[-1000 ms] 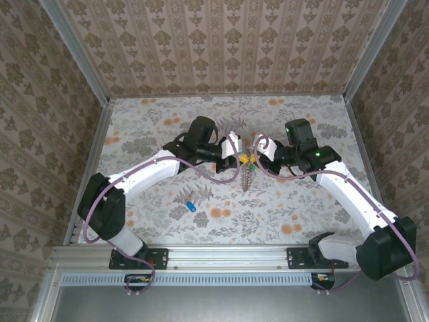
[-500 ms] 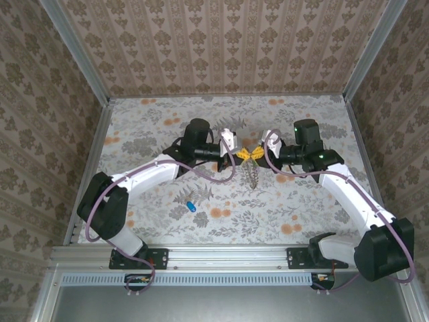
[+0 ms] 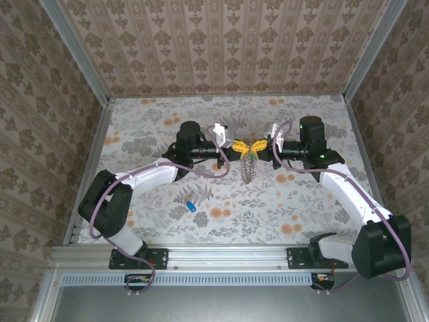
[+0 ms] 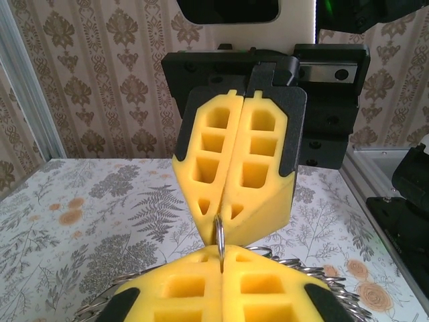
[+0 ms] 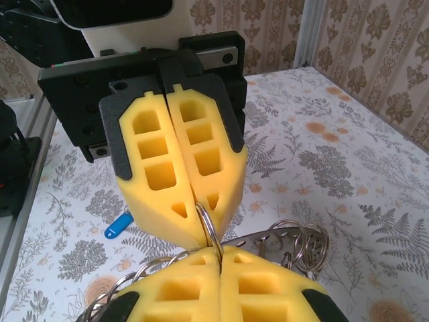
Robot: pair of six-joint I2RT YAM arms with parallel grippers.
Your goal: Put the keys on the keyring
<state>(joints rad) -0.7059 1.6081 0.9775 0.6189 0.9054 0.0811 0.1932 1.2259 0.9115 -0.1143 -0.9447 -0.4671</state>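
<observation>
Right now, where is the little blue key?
The blue key lies by itself on the table in the top view, left of the middle, just on the near side of the left arm.

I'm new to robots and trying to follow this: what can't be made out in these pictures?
- The keyring: both wrist views, the yellow pads of the left gripper and right gripper cover all but a short arc.
- Any keys among the hanging rings: top view, too small to tell.
- The blue key: right wrist view, one end hidden behind the left gripper's pad.
</observation>
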